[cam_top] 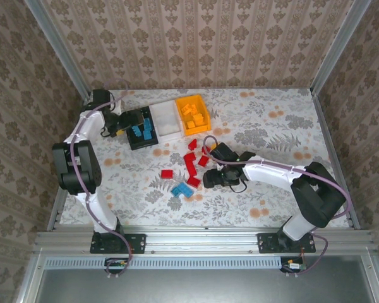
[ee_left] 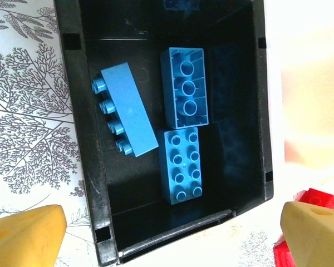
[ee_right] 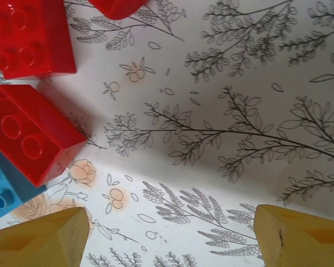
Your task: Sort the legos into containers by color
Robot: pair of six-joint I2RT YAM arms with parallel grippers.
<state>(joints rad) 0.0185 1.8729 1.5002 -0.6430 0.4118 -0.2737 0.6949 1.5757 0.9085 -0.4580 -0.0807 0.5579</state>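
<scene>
Above the black bin (ee_left: 76, 122) holding three blue legos (ee_left: 182, 167), hovering with left hand (ee_left: 172, 236) spread wide; beside red legos (ee_right: 28, 133) on the worktop (ee_right: 222, 83), with right hand (ee_right: 172, 236) less wide.

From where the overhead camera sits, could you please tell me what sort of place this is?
Probably a robot test cell, not a home: two arms bolted to a metal rail, patterned wall panels boxing in a floral table, and legos beside containers.

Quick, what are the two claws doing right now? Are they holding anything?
Left gripper: open, holding nothing, above the black bin.
Right gripper: open, holding nothing.
</scene>
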